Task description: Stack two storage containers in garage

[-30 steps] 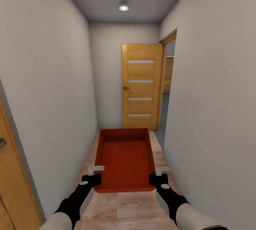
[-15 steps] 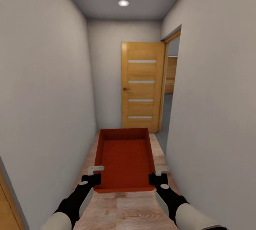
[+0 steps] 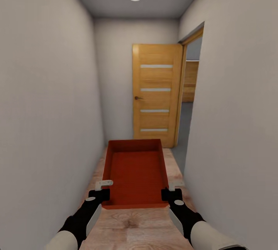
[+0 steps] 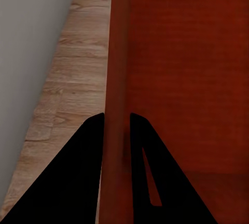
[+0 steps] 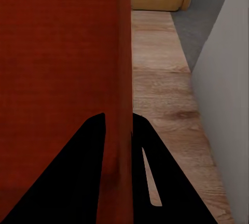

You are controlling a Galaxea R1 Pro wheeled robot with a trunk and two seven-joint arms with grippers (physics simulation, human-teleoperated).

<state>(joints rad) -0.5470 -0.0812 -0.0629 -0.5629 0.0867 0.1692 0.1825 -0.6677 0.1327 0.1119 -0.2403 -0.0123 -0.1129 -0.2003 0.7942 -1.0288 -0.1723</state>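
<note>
Plastic, I guessed: the bin [image 3: 135, 172] looked light and stiff, so its two thin side walls were good places to hold. It was orange-red, open and shallow, carried above the hall floor [image 3: 135, 227]. My left gripper [image 3: 101, 189] and right gripper [image 3: 172, 189] each pinched a wall.

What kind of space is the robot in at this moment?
A narrow indoor hallway, it seems: close white walls, wood plank floor, an open orange wooden door ahead beside a doorway.
</note>
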